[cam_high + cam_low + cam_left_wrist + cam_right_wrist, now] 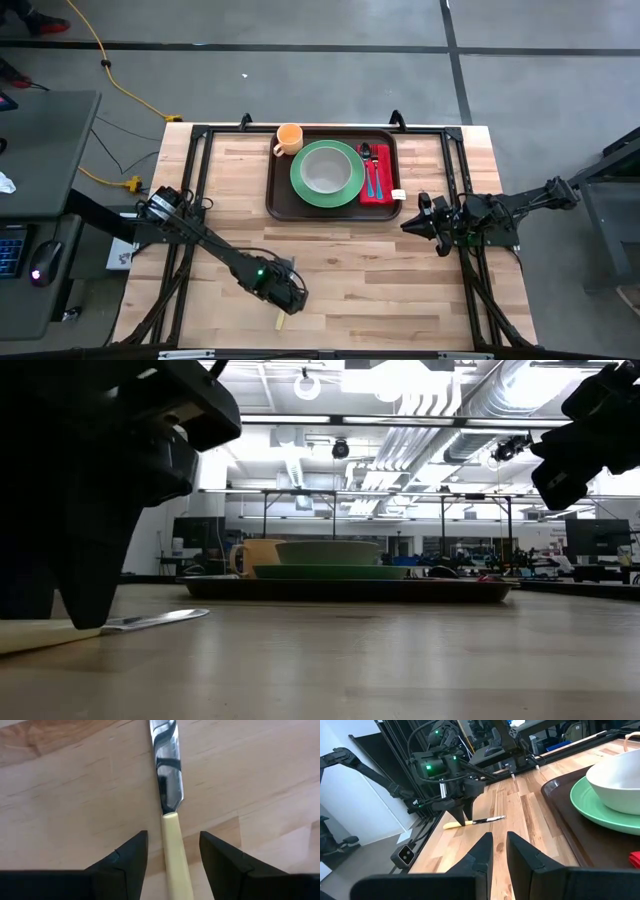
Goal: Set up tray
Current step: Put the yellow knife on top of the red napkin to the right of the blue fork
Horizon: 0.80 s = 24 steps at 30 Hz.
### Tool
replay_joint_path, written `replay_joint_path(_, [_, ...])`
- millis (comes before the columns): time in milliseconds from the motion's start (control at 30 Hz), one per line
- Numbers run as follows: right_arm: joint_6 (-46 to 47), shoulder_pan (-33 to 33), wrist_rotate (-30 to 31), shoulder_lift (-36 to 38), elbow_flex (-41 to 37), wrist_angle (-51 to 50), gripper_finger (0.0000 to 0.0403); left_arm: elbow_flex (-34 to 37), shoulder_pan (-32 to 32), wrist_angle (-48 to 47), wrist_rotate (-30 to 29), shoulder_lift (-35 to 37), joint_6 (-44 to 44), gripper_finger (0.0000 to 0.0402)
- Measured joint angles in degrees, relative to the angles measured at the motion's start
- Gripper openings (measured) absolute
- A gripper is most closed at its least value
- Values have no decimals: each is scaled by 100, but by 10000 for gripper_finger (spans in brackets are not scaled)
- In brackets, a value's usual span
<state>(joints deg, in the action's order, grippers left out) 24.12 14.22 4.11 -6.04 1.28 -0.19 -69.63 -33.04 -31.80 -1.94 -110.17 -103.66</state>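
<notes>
On the far middle of the wooden table (pixel 350 270), the tray (pixel 280 195) carries one green plate (pixel 300 180), one white bowl (pixel 326 168), one orange mug (pixel 288 138) and one red napkin (pixel 383 190) with cutlery too small to count. Near the front edge, one knife (pixel 167 780) lies flat; the left gripper (pixel 172 852) straddles its cream handle, jaws half open, gripping nothing. Beside the tray's right end, the right gripper (pixel 499 851) hovers nearly closed, empty. Behind stretches a workshop hall.
</notes>
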Motion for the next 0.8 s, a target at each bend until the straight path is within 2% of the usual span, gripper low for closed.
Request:
replay_joint_path(100, [2,1,-1,0,0,0,33,5,-11,15,-163,-7,91,211])
replay_joint_path(800, [31,1,27,0,0,2,32,4,11,-63,-15,-20,269,211])
